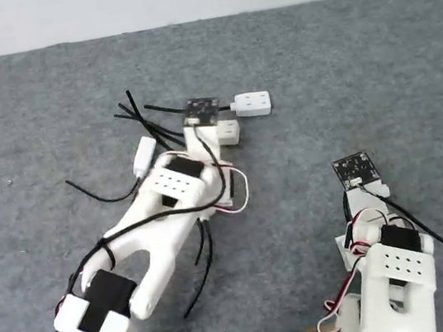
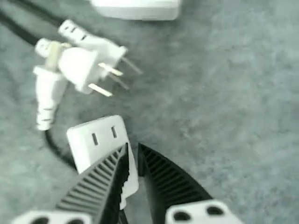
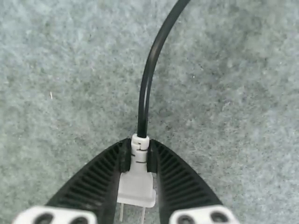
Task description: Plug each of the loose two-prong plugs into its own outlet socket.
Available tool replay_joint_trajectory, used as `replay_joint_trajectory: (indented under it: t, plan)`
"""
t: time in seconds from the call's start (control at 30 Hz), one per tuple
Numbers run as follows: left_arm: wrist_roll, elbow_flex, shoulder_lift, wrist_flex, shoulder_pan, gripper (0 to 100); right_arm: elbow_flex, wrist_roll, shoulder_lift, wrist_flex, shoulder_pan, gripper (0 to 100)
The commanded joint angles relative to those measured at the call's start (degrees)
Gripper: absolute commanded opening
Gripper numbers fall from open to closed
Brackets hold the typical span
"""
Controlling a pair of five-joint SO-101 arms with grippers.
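The plug (image 3: 136, 182) is pinched by the right gripper (image 3: 139, 144), prongs toward its wrist, while the outlet socket (image 2: 96, 137) is found just beside the pressed-together left gripper (image 2: 132, 148), nearer the table's (image 1: 404, 47) far edge.

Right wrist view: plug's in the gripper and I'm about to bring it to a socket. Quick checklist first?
1. Right gripper clamped on plug: ok.
2. Plug's prongs facing outward for insertion: not ok; they point back toward the wrist.
3. Left gripper steadying socket block: not ok; shut on nothing, beside it.
4. Block's slots free: ok.
5. Approach clear: cannot tell; two loose plugs lie close beside the block.
6. Cable slack: cannot tell.
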Motion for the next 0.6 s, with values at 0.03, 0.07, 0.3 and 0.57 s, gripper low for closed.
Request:
replay_joint_trajectory:
  t: [0.03, 0.07, 0.3, 0.57]
  plan:
    - [0.6, -2.1, -0.3, 2.1, -1.7, 4, -0.4, -0.2, -0.4, -1.2, -0.2, 0.8]
    - [0.6, -1.7, -0.2, 2.2, -1.7, 4, -0.4, -0.2, -0.4, -1.2, -0.2, 0.8]
    - [0.6, 1.7, -0.2, 1.9, -3.3, 4, -0.4, -0.2, -0.4, -1.2, -0.2, 0.8]
    - [-0.5, 3.6, -0.1, 2.2, -6.5, 4, -0.4, -0.2, -0.4, -1.2, -0.2, 0.8]
